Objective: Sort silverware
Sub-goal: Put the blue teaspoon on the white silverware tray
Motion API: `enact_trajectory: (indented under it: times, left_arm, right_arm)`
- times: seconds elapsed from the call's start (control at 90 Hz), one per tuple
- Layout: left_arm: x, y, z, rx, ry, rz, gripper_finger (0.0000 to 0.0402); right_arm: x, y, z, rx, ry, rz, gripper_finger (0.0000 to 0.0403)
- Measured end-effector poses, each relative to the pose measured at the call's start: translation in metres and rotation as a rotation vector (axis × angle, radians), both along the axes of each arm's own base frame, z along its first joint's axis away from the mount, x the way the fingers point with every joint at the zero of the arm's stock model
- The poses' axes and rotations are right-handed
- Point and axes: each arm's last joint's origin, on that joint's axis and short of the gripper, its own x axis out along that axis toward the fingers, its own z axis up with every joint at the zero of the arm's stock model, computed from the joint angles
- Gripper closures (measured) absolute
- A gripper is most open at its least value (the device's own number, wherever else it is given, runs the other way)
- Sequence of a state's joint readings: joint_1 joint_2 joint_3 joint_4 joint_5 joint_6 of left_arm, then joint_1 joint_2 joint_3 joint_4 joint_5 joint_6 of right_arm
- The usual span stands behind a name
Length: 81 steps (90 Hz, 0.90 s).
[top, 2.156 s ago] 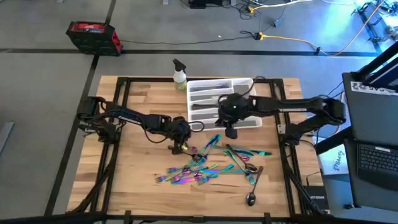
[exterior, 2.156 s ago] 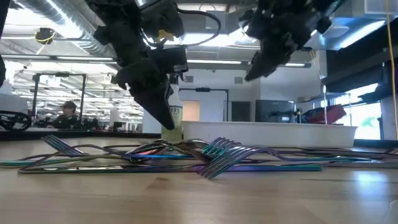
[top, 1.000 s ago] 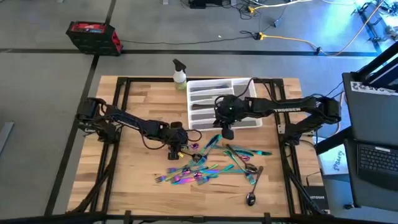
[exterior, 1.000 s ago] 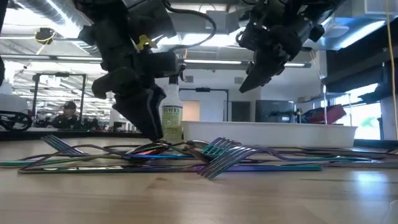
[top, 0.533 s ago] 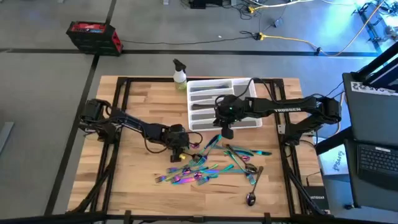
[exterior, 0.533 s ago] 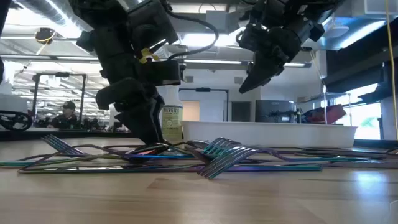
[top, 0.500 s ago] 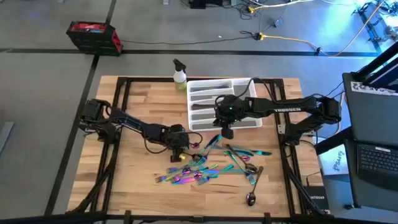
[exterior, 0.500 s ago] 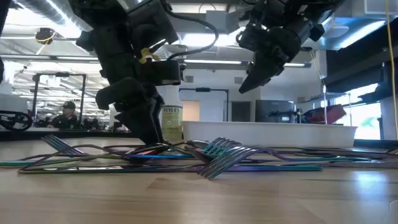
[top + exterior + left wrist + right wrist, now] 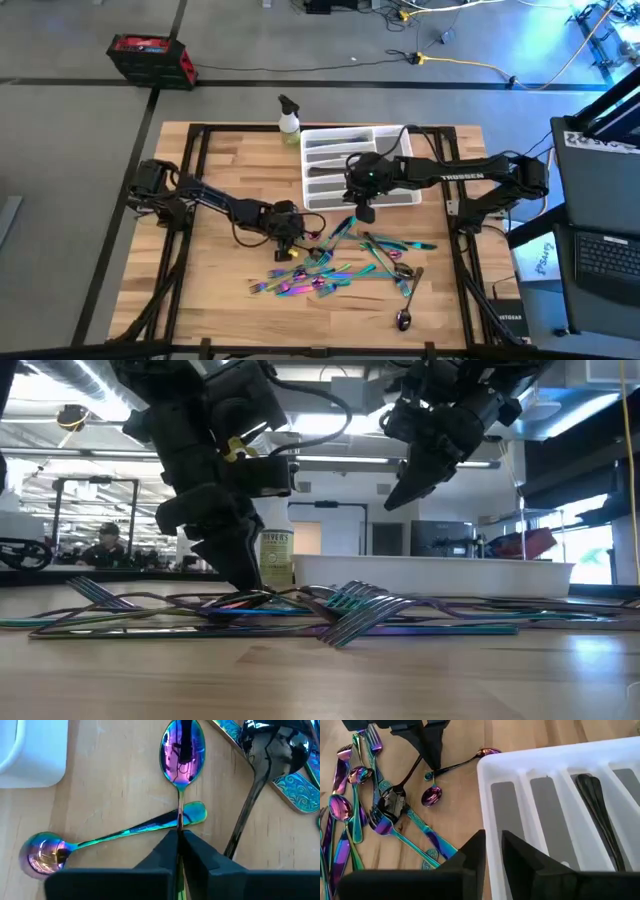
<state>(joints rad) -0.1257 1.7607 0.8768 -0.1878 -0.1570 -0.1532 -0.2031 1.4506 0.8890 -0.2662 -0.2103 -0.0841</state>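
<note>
**A:** What is nearest to you?

**B:** The forks and spoons (image 9: 340, 615). They lie in a heap on the wood surface (image 9: 215, 285). A dark spoon (image 9: 405, 315) lies a bit apart from them, at the near edge.

**A:** Where is your left hand (image 9: 178, 836)?

**B:** Down low at the far left side of the heap. It is pinched shut on the thin handle of a purple spoon (image 9: 182, 752). The spoon's bowl points away from my fingers. A second spoon (image 9: 107, 837) lies across under that handle, with its round end off to one side. A dark spoon (image 9: 265, 765) lies just beside them.

**A:** And your right hand (image 9: 490, 851)?

**B:** It hangs up above the surface, over the near edge of the tray (image 9: 400, 195). Its fingers stand a little apart and it has nothing in it.

**A:** What is in the tray?

**B:** Dark pieces lie in one slot.

**A:** What is farthest away?

**B:** A bottle (image 9: 288, 118) stands just past the tray's far left corner.
</note>
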Motion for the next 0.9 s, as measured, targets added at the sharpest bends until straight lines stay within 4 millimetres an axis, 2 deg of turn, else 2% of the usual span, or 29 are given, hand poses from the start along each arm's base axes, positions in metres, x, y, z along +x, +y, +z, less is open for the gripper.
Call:
enact_trajectory:
  times: [0.244, 0.444, 0.633, 0.9]
  left_arm:
    - [0.002, -0.004, 0.005, 0.003, -0.004, 0.000, 0.0400]
    - [0.006, -0.004, 0.022, -0.006, -0.024, 0.009, 0.0401]
    - [0.009, -0.004, 0.036, -0.008, -0.025, 0.012, 0.0401]
    - [0.027, 0.002, 0.064, -0.005, -0.124, 0.007, 0.0402]
  right_arm:
    - [-0.001, 0.000, -0.001, 0.003, 0.017, 0.000, 0.0356]
    - [-0.005, 0.001, 0.004, 0.002, 0.010, 0.000, 0.0356]
    - [-0.016, 0.001, 0.023, -0.064, -0.033, -0.043, 0.0356]
    - [-0.052, -0.009, 0.061, -0.194, -0.110, -0.187, 0.0356]
